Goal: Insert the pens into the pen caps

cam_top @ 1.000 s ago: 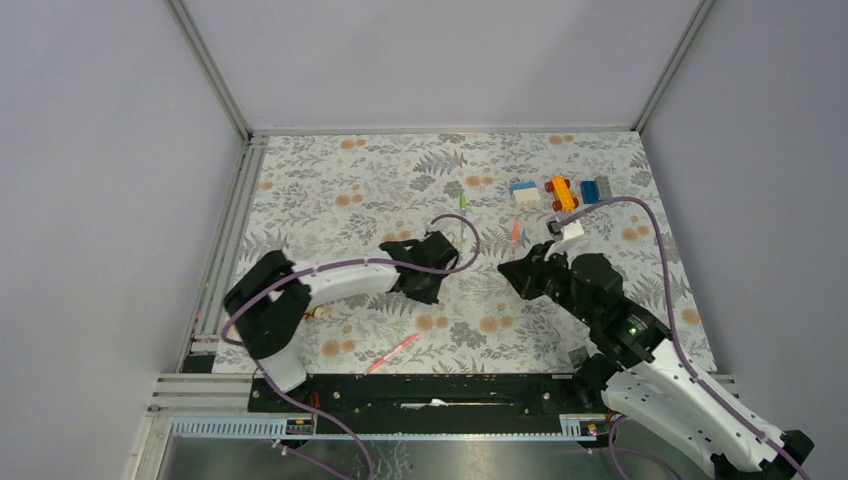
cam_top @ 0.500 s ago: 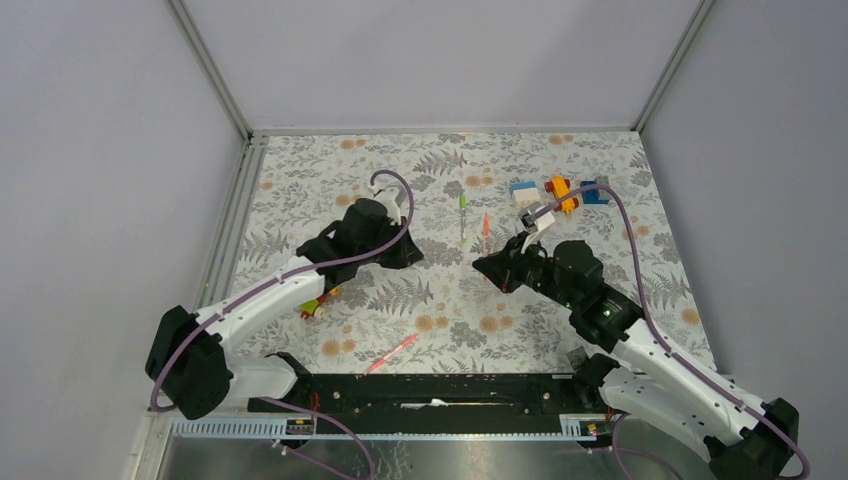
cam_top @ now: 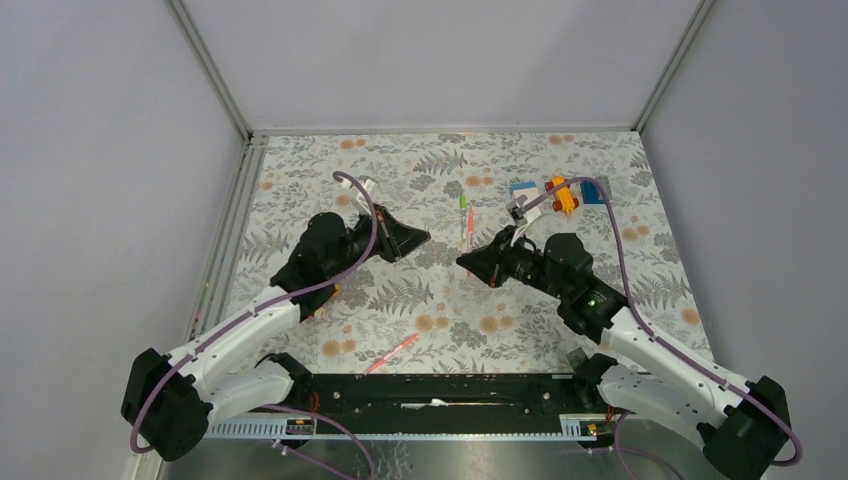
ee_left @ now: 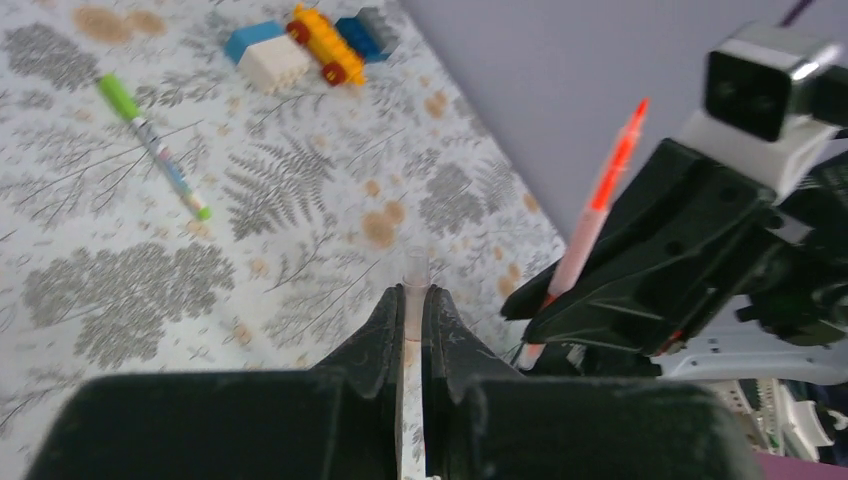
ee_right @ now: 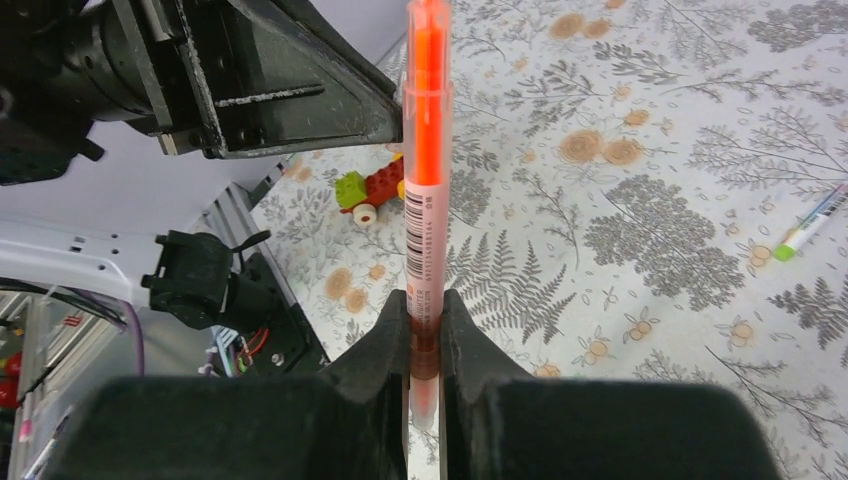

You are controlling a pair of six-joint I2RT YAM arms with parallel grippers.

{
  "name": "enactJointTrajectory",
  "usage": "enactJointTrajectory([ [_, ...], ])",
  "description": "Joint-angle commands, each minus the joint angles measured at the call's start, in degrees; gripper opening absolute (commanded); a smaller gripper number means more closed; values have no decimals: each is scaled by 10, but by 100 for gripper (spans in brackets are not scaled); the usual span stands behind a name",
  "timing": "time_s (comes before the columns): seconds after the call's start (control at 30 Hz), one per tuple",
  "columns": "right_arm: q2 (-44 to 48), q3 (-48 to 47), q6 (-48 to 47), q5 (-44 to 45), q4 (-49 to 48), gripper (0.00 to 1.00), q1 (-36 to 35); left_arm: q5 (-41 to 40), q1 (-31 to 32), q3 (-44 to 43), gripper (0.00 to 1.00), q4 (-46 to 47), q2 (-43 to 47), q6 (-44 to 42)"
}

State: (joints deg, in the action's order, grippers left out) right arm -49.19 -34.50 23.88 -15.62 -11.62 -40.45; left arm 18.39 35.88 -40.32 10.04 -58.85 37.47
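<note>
the right gripper [ee_right: 427,300] is clenched on the orange pen [ee_right: 427,150], held in the air just beside the green pen [ee_left: 155,148] that lies on the table. the left gripper [ee_left: 415,297] pinches a small clear cap [ee_left: 414,268], left of the green pen. i think that if pen and cap are not in line, the tip could miss, or push the tiny cap out of the fingers.

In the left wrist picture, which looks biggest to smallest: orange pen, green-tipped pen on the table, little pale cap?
1. orange pen: looks longest, but it is nearer the camera, so whether it is truly longer is unsure.
2. green-tipped pen.
3. pale cap: clearly smallest, partly hidden.
</note>
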Motion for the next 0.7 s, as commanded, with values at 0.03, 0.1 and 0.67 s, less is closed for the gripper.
enactJointTrajectory([
  [0.03, -13, 5, 35, -51, -87, 0, 2, 48, -5, 34, 0, 216, 13, 63],
  [0.1, -14, 7, 40, -55, -95, 0, 1, 50, -5, 38, 0, 243, 14, 74],
  [0.67, -47, 3, 65, -104, -134, 0, 0, 64, -5, 25, 0, 370, -5, 119],
])
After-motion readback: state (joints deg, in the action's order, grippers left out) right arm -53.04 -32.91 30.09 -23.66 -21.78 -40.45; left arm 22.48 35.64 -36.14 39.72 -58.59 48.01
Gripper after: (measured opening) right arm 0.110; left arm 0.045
